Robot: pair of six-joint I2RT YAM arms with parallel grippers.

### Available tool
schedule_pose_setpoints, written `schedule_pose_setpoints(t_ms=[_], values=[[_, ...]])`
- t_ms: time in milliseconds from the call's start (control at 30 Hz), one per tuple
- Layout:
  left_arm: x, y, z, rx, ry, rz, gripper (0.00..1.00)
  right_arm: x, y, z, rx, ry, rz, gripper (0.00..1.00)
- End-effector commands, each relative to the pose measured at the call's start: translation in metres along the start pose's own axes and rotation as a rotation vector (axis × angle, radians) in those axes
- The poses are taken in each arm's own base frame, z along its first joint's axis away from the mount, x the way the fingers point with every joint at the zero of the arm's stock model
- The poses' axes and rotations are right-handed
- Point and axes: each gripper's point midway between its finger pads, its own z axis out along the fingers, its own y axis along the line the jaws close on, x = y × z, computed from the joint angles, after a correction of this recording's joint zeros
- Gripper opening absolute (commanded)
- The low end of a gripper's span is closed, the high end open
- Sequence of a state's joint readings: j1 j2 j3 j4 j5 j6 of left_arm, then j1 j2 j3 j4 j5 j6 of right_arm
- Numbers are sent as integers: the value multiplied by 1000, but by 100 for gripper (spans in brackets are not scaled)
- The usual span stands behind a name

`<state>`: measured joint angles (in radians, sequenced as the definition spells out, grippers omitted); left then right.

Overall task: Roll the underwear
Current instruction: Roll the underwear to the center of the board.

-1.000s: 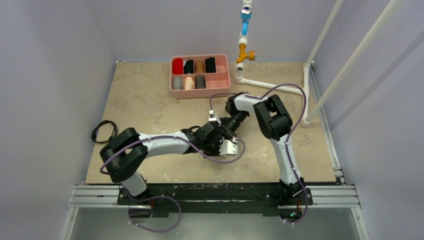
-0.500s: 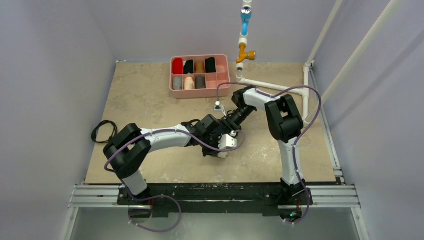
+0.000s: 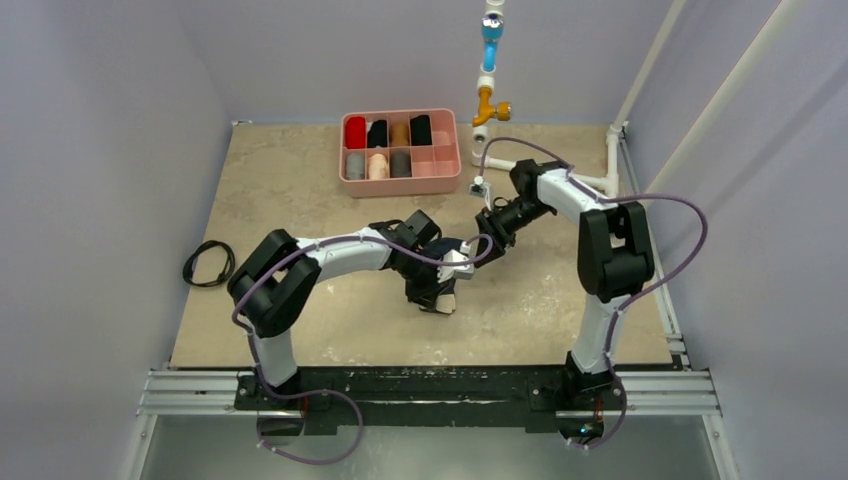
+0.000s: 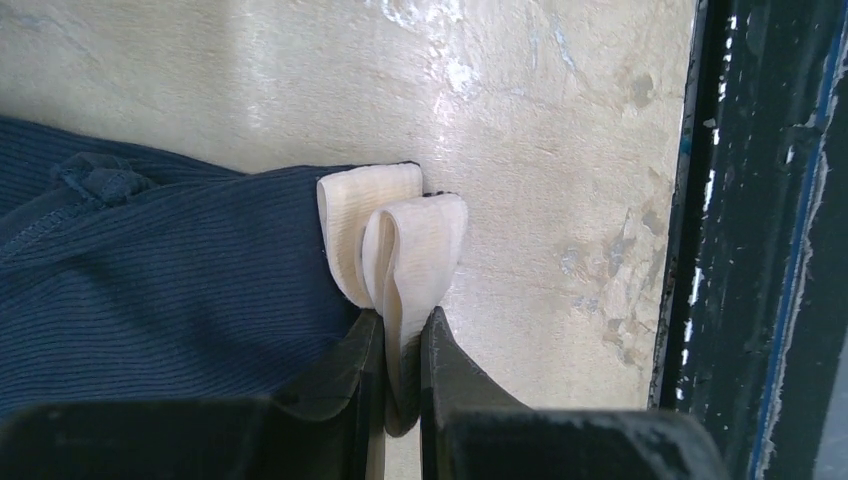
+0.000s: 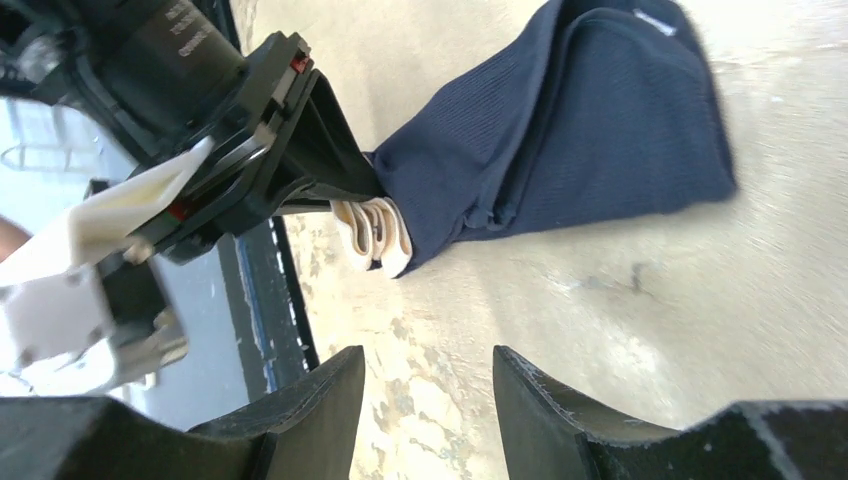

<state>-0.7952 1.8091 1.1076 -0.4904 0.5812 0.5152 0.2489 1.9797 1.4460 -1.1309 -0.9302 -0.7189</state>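
Withdrawn toward the far right corner since a second ago, my right gripper (image 5: 430,372) hangs jaws apart, empty. Closest to the near edge, my left gripper (image 4: 400,335) is clamped on the cream band (image 4: 412,235) of the underwear (image 5: 580,130), which trails mid-surface toward the right gripper. Risk: the thin pinch slips, or the unsupported navy folds sag open, undoing the roll.

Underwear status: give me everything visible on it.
The small navy-blue ribbed fabric underwear rests bunched and creased on the beige stone-look table, not rolled yet. Its pale cream band is folded over in loops at one end, where the left hand pinches it shut. The open right hand hangs clear of it.
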Motion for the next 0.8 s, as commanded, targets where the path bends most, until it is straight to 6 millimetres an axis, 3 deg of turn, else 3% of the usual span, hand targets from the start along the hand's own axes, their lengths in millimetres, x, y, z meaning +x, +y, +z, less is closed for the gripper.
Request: schedule_pose_setpoints(t_ms=[0,233,500,667,767], values=[[1,1,-5,101,2,-124,0,-15,-3,-20,112,-111,-71,50],[-4,17,-8,240,-6,-314,0,-25,-5,-36,278,-198,-141,52],[-10,30,-8,365,-13,-483,0,-22,2,-49,399,-253,-256,53],[-12,32,-6,436,-30,-589,0,-20,15,-46,472,-261,-375,53],[-11,32,-4,483,-40,-649,0,-21,22,-34,542,-235,-457,54]])
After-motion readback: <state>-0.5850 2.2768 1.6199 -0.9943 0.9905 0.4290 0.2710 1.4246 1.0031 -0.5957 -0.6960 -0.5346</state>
